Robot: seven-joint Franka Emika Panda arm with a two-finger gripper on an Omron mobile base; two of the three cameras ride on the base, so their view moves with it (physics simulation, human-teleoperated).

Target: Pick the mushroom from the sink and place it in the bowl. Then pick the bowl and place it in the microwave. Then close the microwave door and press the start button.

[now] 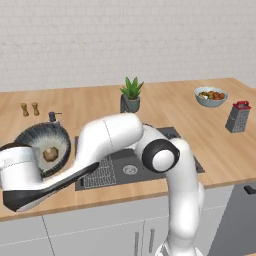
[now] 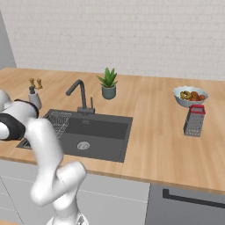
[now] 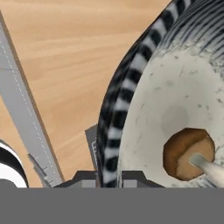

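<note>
White Franka arm, dark joints.
Arm point(image 1: 180, 200) has smooth, rounded white links with a glossy black ring at the elbow joint point(image 1: 160, 156); a black underside trims the hand link point(image 1: 30, 192). Finger tips point(image 3: 131, 177) are small and dark grey.

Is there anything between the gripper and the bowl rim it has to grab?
Nothing visible: in the hand view the gripper is shut on the bowl rim, one finger each side. The mushroom lies inside, apart from the fingers.

No text, label, brand, number or sign is showing legibly on anything in these pictures.
</note>
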